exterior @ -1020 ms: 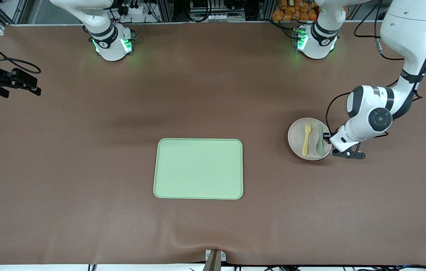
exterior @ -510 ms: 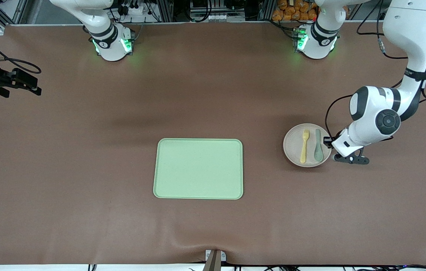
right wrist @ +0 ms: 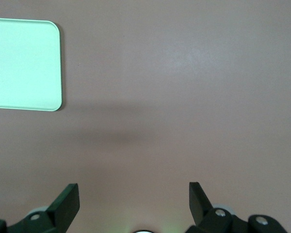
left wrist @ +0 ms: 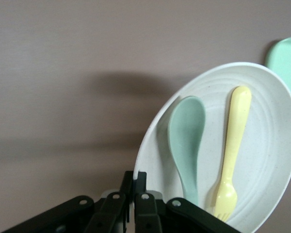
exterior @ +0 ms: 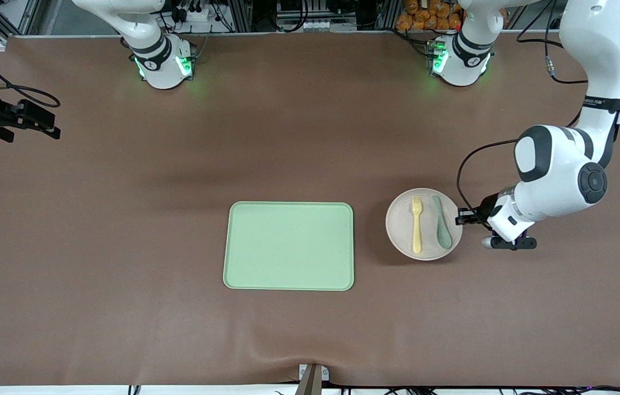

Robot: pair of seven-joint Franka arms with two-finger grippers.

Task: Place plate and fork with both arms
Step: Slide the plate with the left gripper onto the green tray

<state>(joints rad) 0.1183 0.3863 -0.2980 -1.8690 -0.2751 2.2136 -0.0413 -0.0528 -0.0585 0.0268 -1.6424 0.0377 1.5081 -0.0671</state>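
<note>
The round pale plate is held by its rim in my left gripper, a little above the table beside the tray, toward the left arm's end. The pale-yellow fork and a muted-green spoon lie side by side on it. In the left wrist view the left gripper is shut on the plate, with the fork and the spoon on it. My right gripper waits over the right arm's end of the table. It is open and empty in the right wrist view.
A rectangular light-green tray lies in the middle of the table; it shows in the left wrist view and the right wrist view. Brown table all around. A small bracket sits at the table's near edge.
My left gripper has carried the plate, with fork and spoon on it, toward the tray and nearer the front camera. The right arm has not moved.
</note>
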